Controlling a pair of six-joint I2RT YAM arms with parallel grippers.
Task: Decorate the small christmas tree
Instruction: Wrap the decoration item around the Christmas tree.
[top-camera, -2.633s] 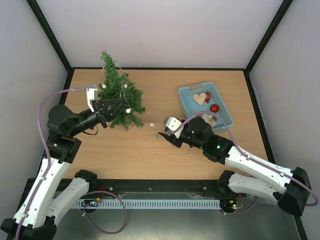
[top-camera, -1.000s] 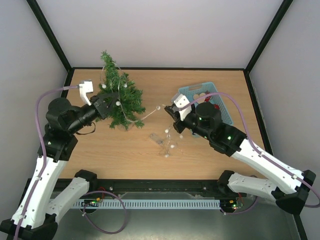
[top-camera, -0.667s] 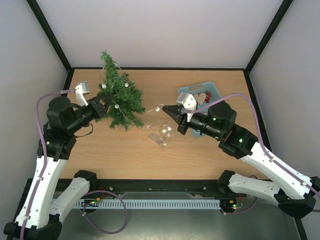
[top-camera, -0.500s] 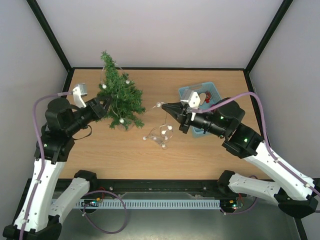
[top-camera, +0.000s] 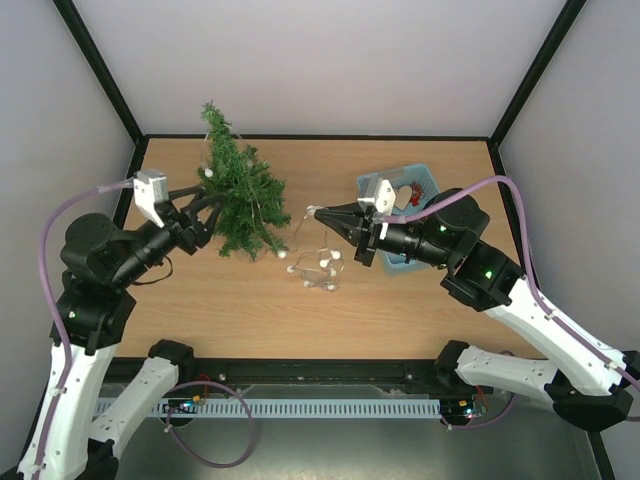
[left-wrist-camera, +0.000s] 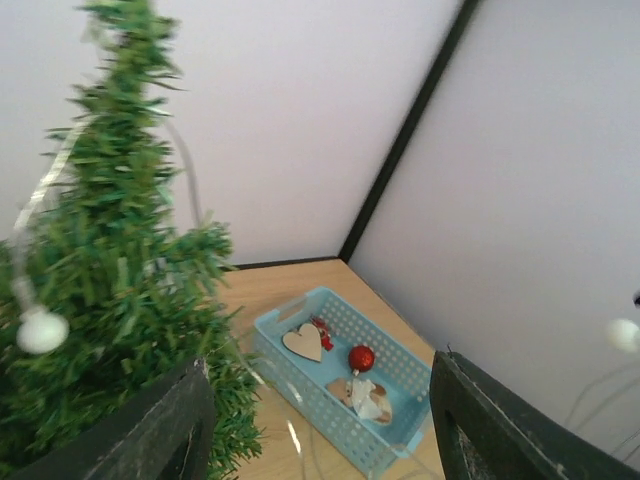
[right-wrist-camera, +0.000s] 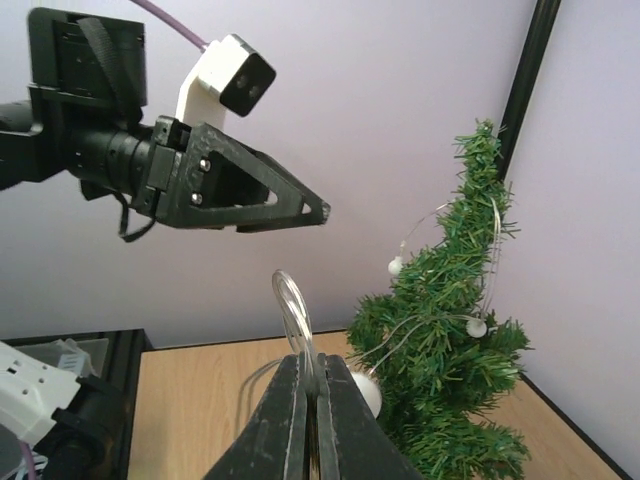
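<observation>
Tree (top-camera: 240, 195): upright at the far left of the table (top-camera: 400, 310), already partly wound with a bead wire (top-camera: 323, 264). Rest of that wire running from the branches across to the right gripper (top-camera: 312, 211), pinched shut on it above the table. Slack dangling below the tip in a tangle of loops and white beads, near the wood or touching it; cannot tell which.

Left gripper (top-camera: 210, 210) just beside the tree's near-left side, jaws apart, nothing between them. Lower branches close against one finger (left-wrist-camera: 150, 430) in the wrist view.

Basket (top-camera: 398, 178) at the right, behind the right arm, holding a wooden heart (left-wrist-camera: 302, 341) and a red ball (left-wrist-camera: 361, 357), among other bits.

Step in hand, as a judgement: stringing the wire, ornaments not yet begun.

Next, probably: carry the slack round the lower branches and lay it in gently. Perhaps take hold with the left to pass it behind.

Risks: snagged loops, a tipped tree.
</observation>
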